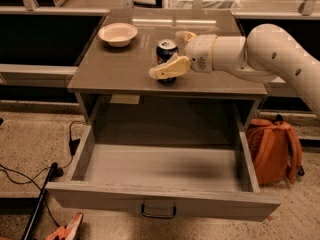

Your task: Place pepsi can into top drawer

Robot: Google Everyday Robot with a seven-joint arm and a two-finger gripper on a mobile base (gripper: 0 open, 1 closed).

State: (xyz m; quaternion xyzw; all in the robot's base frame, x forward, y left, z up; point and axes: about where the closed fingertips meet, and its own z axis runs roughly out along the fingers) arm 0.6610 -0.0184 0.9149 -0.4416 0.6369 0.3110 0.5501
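Pincer (167,55) spread astride the pepsi can (166,48) on the bench (120,69), seemingly no contact yet: you centre it, then close squarely.

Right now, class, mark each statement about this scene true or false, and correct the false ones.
1. The top drawer is pulled open. True.
2. The pepsi can lies inside the drawer. False: it stands upright on the tabletop.
3. The gripper is at the can. True.
4. The white bowl sits in the open drawer. False: it is on the tabletop, apart from the can, toward the back corner.
5. An orange backpack sits on the floor beside the drawer. True.
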